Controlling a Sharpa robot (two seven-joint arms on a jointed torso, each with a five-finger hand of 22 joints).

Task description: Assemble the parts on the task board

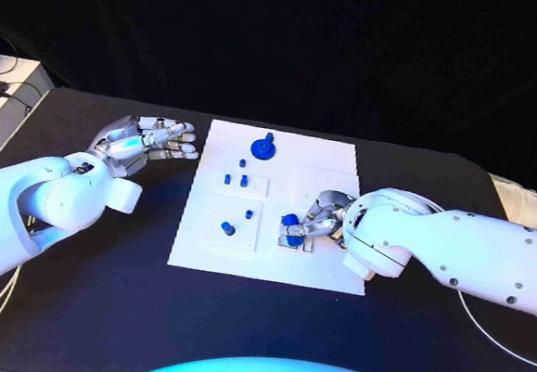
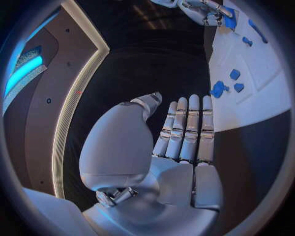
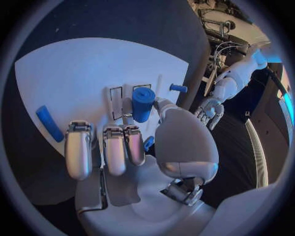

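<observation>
On the task board's (image 1: 333, 162) right near side, the right hand (image 1: 318, 219) apparently pinches a blue cylinder (image 3: 142, 102), ready for seating in its slot; left hand (image 1: 146, 143) hovers released over the tabletop (image 1: 90, 301).

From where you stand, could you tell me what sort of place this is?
Probably a robotics lab or demo bench: a black table, a white task board carrying small blue parts, and dark drapes behind.
</observation>
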